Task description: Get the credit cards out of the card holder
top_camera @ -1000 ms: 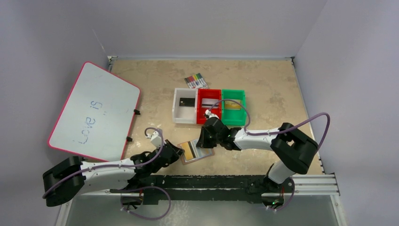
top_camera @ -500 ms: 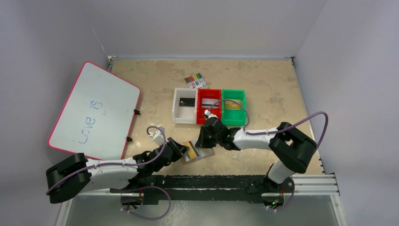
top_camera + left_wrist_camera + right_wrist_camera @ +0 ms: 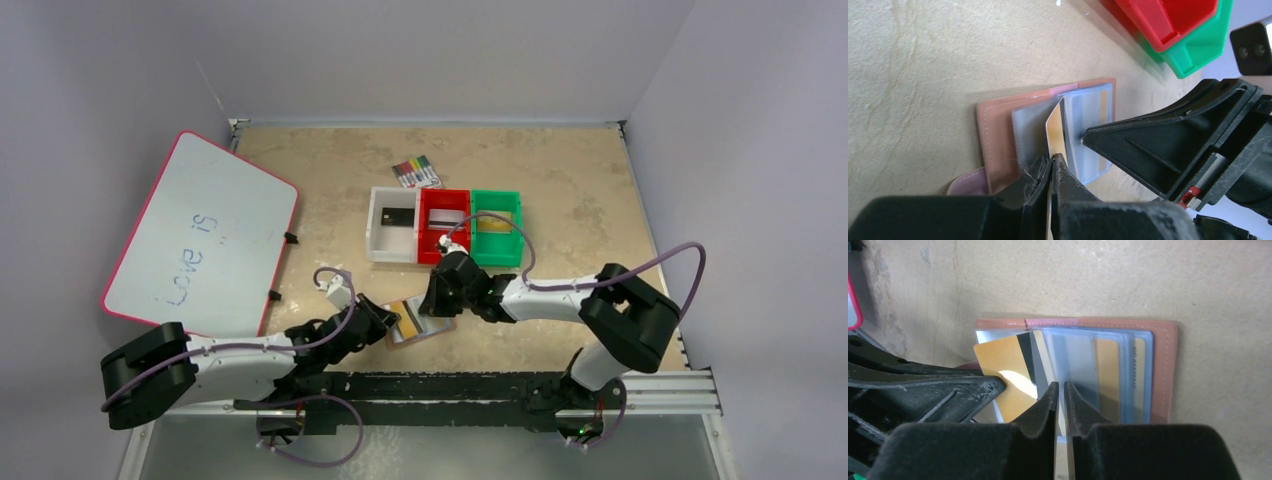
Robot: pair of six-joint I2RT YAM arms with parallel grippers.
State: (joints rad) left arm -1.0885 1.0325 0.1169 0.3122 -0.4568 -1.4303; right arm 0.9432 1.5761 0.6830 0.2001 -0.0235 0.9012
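Observation:
The tan card holder (image 3: pixel 1163 365) lies open on the table, clear pockets up (image 3: pixel 428 328). A gold credit card (image 3: pixel 1003 365) with a dark stripe sticks partway out of its left pocket, and my left gripper (image 3: pixel 1053 159) is shut on that card's edge (image 3: pixel 1055 132). From the other side, my right gripper (image 3: pixel 1060 386) stands on the middle clear pocket (image 3: pixel 1075 365), jaws nearly together with the pocket's thin edge between them. A second gold card (image 3: pixel 1106 377) sits inside a pocket. In the top view the left gripper (image 3: pixel 392 322) and right gripper (image 3: pixel 433 304) meet over the holder.
White bin (image 3: pixel 375 224), red bin (image 3: pixel 428 236) and green bin (image 3: pixel 497 254) stand in a row just behind the holder, each with a card inside. A marker pack (image 3: pixel 417 171) lies behind them. A red-rimmed whiteboard (image 3: pixel 200 240) leans at the left.
My left gripper moved slightly right at the holder, opened briefly and shut on the gold card's edge. The right gripper stayed on the holder.

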